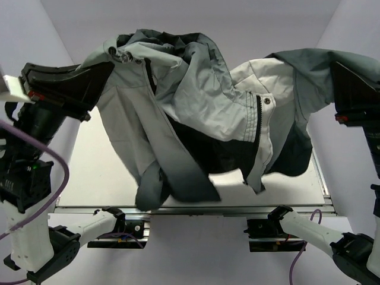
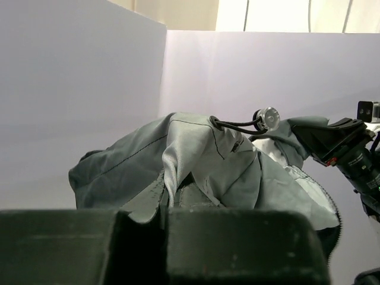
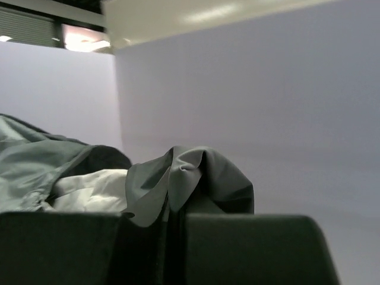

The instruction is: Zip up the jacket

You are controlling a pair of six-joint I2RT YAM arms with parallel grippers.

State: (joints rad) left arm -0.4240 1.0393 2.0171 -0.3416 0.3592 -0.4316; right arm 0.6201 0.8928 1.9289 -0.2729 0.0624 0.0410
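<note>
Left pincer (image 1: pixel 105 70) is seen closed on a fold of the jacket (image 1: pixel 208 101) at the upper left of the overhead frame. The right pincer (image 1: pixel 333 74) is likewise clamped on darker fabric at the upper right. The jacket is held up between them and spread across the upper and middle frame. Its front is unzipped, with black lining exposed at centre and the zipper (image 1: pixel 259 119) shown right of centre. The dark hem hangs above the white worktop (image 1: pixel 101 172) towards the lower edge.

Black two-finger left gripper (image 1: pixel 104 68) holding high, jaws pinching light grey jacket (image 1: pixel 202 89), black right gripper (image 1: pixel 337 71) pinching it opposite, white-and-black arms (image 1: pixel 24 240) bending upward
</note>
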